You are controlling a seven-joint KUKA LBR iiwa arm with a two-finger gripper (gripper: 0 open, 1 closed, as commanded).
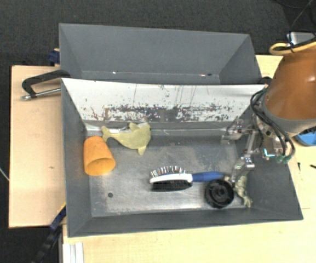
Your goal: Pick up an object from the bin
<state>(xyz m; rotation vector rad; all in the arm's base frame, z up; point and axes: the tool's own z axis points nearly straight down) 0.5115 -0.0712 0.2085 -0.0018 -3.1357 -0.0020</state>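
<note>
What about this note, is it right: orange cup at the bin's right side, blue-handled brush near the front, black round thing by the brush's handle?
One slip: the camera view shows the orange cup at the left side of the bin, not the right. The blue-handled brush does lie near the front, with the black round thing by its handle.

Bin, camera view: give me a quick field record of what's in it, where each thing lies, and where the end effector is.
bin: grey metal
orange cup: on its side, left end of the floor
pale yellow floppy thing: at the back wall, just up and right of the cup
brush: blue handle pointing right, mid floor
black round part: front right, by the handle's end
olive scrap: just right of the black part
end effector: low at the bin's right end, directly above the scrap
</note>
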